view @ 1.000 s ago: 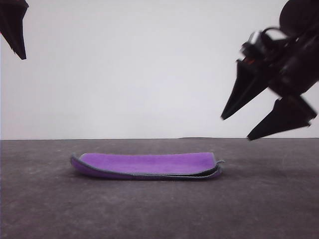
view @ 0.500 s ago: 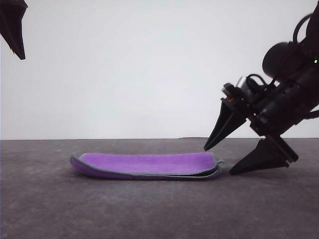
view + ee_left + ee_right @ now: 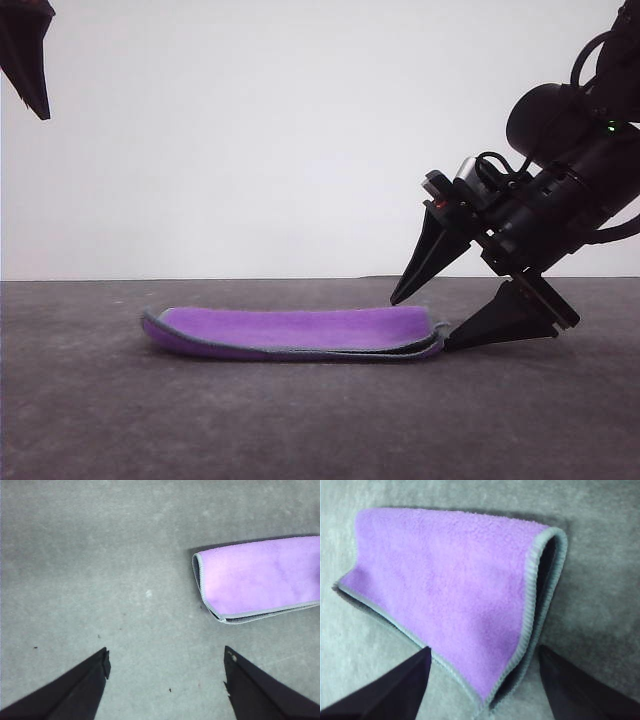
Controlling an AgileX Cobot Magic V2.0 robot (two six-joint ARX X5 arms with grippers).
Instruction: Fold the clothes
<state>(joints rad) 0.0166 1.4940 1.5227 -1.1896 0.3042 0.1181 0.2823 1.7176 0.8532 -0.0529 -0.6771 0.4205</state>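
Note:
The clothes (image 3: 290, 330) are one small cloth folded in half, purple face up with grey edging, lying flat on the dark grey table (image 3: 300, 430). My right gripper (image 3: 420, 324) is open at the cloth's right end. Its upper fingertip hangs just over the purple top and the lower one rests on the table by the edge. In the right wrist view the cloth (image 3: 450, 585) has its corner between the spread fingers of the right gripper (image 3: 485, 652). My left gripper (image 3: 166, 655) is open and high above the table, apart from the cloth (image 3: 260, 577). One of its fingers (image 3: 28, 60) shows at top left.
A plain white wall (image 3: 250, 140) stands behind the table's far edge. Bare table surface (image 3: 100, 570) lies to the left of the cloth and in front of it.
My right gripper has come down and moved left, from high at the right to the cloth's right end, still open. The cloth and the left gripper have not moved.

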